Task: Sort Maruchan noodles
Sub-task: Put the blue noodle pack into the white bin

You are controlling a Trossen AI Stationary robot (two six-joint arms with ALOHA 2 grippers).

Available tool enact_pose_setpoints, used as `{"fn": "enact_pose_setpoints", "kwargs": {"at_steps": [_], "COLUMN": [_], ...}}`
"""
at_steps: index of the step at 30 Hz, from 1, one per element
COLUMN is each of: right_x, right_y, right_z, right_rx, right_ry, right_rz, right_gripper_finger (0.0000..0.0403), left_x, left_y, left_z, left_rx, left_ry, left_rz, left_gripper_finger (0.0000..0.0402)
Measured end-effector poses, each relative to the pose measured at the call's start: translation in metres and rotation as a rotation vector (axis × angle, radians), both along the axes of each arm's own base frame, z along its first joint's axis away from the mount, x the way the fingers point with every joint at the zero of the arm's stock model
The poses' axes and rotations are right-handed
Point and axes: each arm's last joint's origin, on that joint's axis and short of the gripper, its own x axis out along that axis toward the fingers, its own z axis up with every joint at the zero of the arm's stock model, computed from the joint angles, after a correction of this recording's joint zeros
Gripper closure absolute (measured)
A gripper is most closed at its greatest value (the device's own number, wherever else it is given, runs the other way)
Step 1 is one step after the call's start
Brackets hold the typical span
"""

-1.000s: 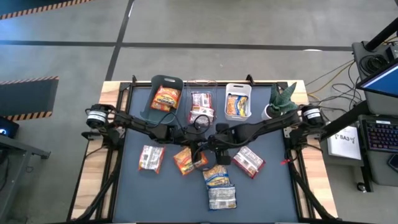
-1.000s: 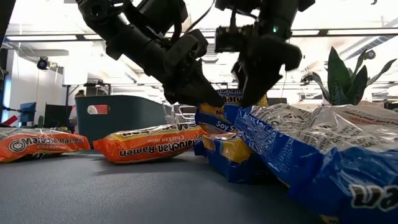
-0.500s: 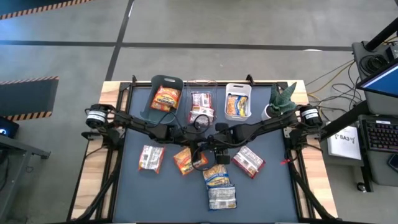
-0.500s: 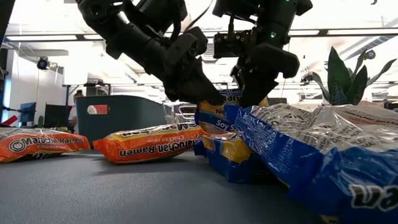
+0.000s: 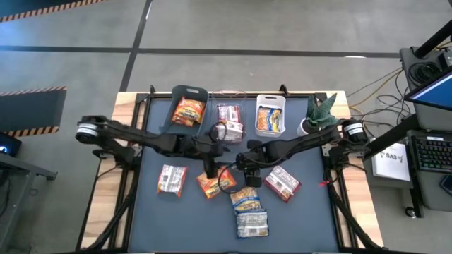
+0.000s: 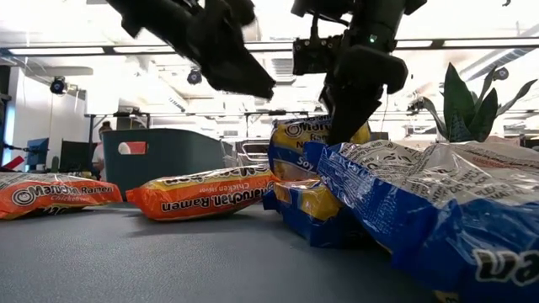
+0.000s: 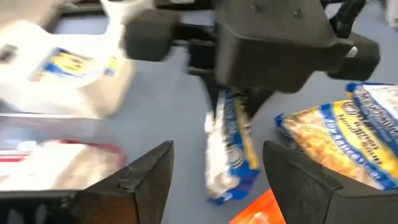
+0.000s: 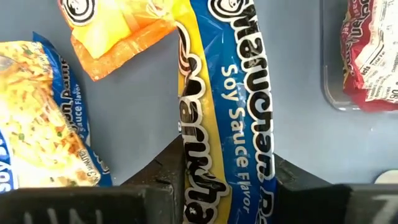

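Observation:
My right gripper [image 6: 339, 126] is shut on a yellow-and-blue Soy Sauce Maruchan noodles packet [image 6: 296, 151] at the table's middle. My left gripper [image 6: 253, 82] is open above and to the left of it, touching nothing; from its wrist view the packet [image 7: 229, 149] shows edge-on under the right gripper. An orange packet [image 5: 212, 183] lies flat just below. Two red-and-white packets [image 5: 171, 178] [image 5: 282, 182] and two more packets [image 5: 247, 200] [image 5: 252, 224] lie on the dark mat. My right gripper pinches the Soy Sauce packet near its upper end [image 8: 200, 177] between its two fingers, coming from above and pointing steeply down. The packet bows between the fingers and hangs upright below them. Whether its lower end [image 7: 225, 190] touches the table I cannot tell.
Along the far edge stand a teal bin [image 5: 174, 118] with an orange packet, a clear bin [image 5: 229, 94] with a red-and-white one and a white bin [image 5: 270, 101] with a yellow-and-blue one. A potted plant [image 5: 319, 113] stands at the far right.
My left gripper has let go of the Soy Sauce packet, risen clear of it and drawn back toward the table's left. The packet stays with my right gripper, which has kept its place, and now stands more upright.

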Motion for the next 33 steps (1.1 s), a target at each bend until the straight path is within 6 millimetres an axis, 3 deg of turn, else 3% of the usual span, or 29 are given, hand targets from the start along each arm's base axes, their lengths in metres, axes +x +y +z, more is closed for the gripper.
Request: {"fn": "enact_pose_setpoints", "kwargs": {"at_steps": [4,8,16,24,33], "right_x": [-0.001,-0.002,-0.005,-0.023,-0.052], "right_y": [0.000,-0.003,-0.022,-0.070,-0.136], "right_z": [0.012,0.036,0.093,0.140,0.143], "right_rx": [0.021,0.063,0.201,0.264,0.212], "right_ry": [-0.031,-0.075,-0.155,-0.242,-0.259], "right_rz": [-0.040,-0.125,-0.390,-0.682,-0.914], "right_gripper_finger": [0.0294,0.0296,0.0296,0.0296,0.0296], "left_x": [-0.020,-0.039,-0.060,-0.065,-0.065], "left_y": [0.004,0.007,0.012,0.013,0.013], "left_z": [0.026,0.050,0.068,0.071,0.070], "left_rx": [0.079,0.138,0.257,0.335,0.366], "left_ry": [-0.051,-0.105,-0.116,-0.094,-0.081], "left_rz": [0.047,0.090,0.175,0.183,0.167], "left_gripper_finger": [0.0174,0.0178,0.0183,0.0183,0.0183]}}
